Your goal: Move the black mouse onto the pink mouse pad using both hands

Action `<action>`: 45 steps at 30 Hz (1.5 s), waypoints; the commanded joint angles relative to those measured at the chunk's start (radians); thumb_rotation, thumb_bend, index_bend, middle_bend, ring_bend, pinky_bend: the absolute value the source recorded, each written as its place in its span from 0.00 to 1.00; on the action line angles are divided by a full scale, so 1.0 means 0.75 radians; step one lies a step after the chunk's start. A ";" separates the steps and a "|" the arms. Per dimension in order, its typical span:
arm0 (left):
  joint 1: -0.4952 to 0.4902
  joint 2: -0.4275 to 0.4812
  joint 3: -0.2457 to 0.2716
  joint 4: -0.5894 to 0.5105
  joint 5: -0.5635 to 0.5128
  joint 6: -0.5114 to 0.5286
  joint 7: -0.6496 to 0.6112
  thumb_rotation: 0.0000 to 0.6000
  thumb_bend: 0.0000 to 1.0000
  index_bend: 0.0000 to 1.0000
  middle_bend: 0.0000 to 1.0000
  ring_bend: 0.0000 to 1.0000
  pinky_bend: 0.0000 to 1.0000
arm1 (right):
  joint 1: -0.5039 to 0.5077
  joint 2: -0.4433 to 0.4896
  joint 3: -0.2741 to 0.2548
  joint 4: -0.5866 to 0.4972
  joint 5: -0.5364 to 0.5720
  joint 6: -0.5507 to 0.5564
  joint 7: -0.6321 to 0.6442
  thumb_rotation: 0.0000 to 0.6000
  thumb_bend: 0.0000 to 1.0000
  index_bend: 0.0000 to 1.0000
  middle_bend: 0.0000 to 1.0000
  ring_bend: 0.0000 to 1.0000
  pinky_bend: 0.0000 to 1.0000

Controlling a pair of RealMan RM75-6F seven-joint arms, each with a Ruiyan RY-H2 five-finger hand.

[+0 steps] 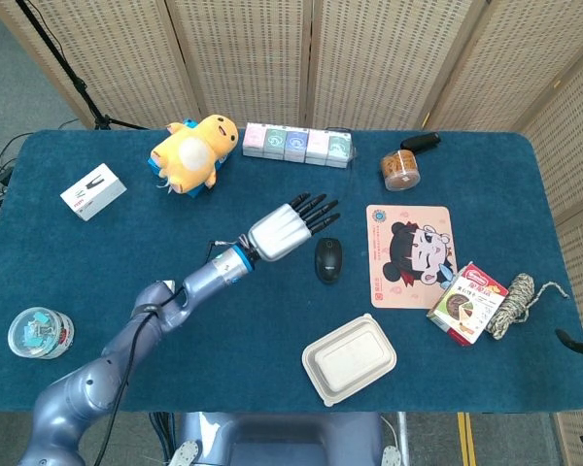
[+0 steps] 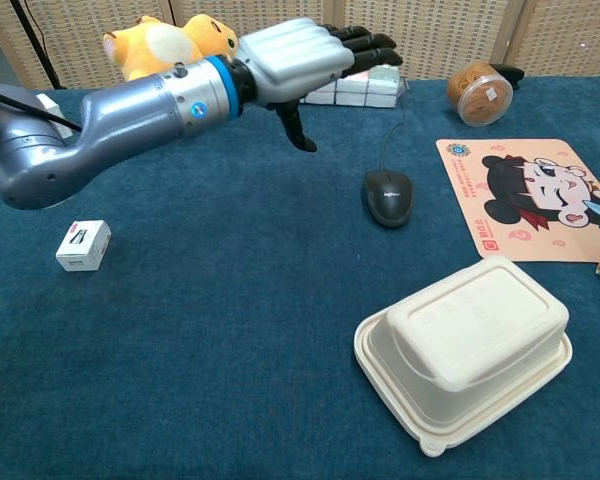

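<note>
The black mouse [image 1: 328, 259] [image 2: 388, 195] lies on the blue cloth just left of the pink mouse pad [image 1: 410, 254] [image 2: 526, 199], which carries a cartoon face. The two are apart by a narrow strip of cloth. My left hand [image 1: 287, 229] [image 2: 305, 62] hovers open above and to the left of the mouse, fingers stretched out and holding nothing. The black fingers at the far right edge of the head view belong to the right hand; the rest of it is not visible.
A white clamshell box [image 1: 349, 358] [image 2: 463, 346] sits in front of the mouse. A brown jar [image 1: 400, 169], a snack packet [image 1: 467, 302], a twine ball [image 1: 514, 298], a row of small boxes [image 1: 297, 145], a yellow plush [image 1: 190, 152] and a small white box [image 2: 83, 245] stand around.
</note>
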 commanded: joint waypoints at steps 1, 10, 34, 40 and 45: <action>0.127 0.203 -0.044 -0.257 -0.057 0.105 -0.029 1.00 0.10 0.00 0.00 0.00 0.08 | 0.012 -0.018 -0.001 0.002 0.010 -0.013 -0.025 1.00 0.00 0.00 0.00 0.00 0.00; 0.401 0.666 -0.075 -0.901 -0.171 0.263 0.127 1.00 0.06 0.00 0.00 0.00 0.01 | 0.131 -0.094 0.038 0.083 0.071 -0.163 -0.080 1.00 0.00 0.00 0.00 0.00 0.00; 1.030 1.279 -0.086 -1.784 -0.574 0.480 0.236 1.00 0.05 0.00 0.00 0.00 0.00 | 0.635 -0.397 0.200 0.056 0.377 -0.523 -0.493 1.00 0.00 0.00 0.00 0.00 0.00; 1.092 1.306 -0.095 -1.836 -0.648 0.460 0.285 1.00 0.05 0.00 0.00 0.00 0.00 | 0.780 -0.521 0.234 0.083 0.511 -0.572 -0.618 1.00 0.00 0.00 0.00 0.00 0.00; 1.103 1.302 -0.128 -1.797 -0.672 0.391 0.229 1.00 0.05 0.00 0.00 0.00 0.00 | 0.936 -0.705 0.280 0.204 0.633 -0.588 -0.701 1.00 0.00 0.00 0.00 0.00 0.00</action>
